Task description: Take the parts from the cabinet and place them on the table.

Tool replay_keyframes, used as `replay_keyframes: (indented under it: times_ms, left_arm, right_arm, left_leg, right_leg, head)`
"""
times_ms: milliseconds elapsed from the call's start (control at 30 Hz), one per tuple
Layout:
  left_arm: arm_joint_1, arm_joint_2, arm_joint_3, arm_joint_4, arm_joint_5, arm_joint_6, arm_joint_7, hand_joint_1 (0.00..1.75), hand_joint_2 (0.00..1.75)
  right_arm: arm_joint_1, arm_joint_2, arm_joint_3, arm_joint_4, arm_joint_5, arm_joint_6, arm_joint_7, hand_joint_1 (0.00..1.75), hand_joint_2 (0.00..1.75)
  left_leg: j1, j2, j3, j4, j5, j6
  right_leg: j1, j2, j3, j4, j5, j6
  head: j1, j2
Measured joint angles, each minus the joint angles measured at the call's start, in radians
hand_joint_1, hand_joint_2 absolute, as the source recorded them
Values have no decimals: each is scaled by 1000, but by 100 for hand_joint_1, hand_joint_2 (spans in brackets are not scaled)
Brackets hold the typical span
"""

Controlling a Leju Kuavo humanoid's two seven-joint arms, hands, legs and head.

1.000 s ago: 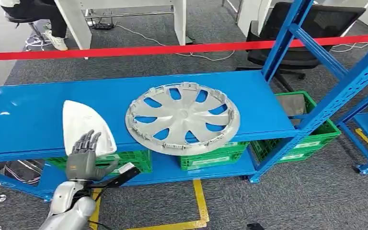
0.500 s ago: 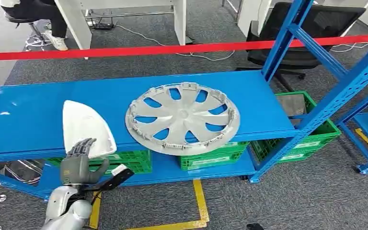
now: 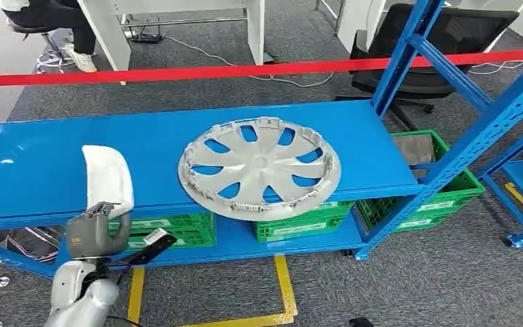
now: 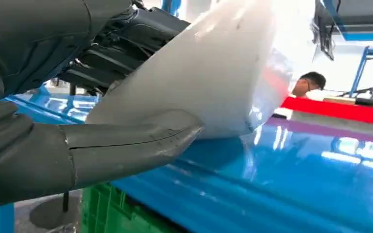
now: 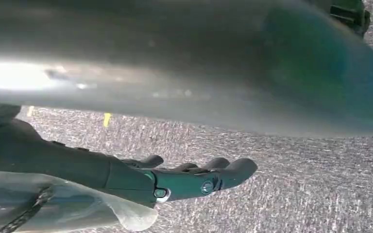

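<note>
White cover (image 3: pixel 107 178) now tilted up, left hand (image 3: pixel 94 231) gripping

The left arm (image 3: pixel 78 300) is coming up from about seven o'clock in the head view, its silver forearm ending in the left hand (image 3: pixel 94 230), which is gripping the near end of the white part (image 3: pixel 107 177) with the dark fingers (image 4: pixel 126 46) curling over one face and the thick thumb (image 4: pixel 131 145) pressing along the other. The right hand (image 5: pixel 184 182) is hanging over the grey carpet, holding nothing, with its fingers lying loosely extended and slightly apart.
</note>
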Motion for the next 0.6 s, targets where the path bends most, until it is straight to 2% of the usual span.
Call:
replay_keyframes:
  times_ms: [167, 600]
  left_arm:
    - [-4, -2, 32, -48, 11, 0, -45, 175, 175]
    - [-3, -5, 56, -83, 13, -1, -51, 175, 175]
  right_arm:
    - [0, 0, 0, 0, 3, 0, -3, 0, 0]
    - [0, 0, 0, 0, 3, 0, -3, 0, 0]
  left_leg:
    - [0, 0, 0, 0, 0, -1]
    - [0, 0, 0, 0, 0, -1]
  right_leg:
    - [0, 0, 0, 0, 0, 0]
    - [0, 0, 0, 0, 0, 0]
  head:
    - [0, 0]
    - [0, 0]
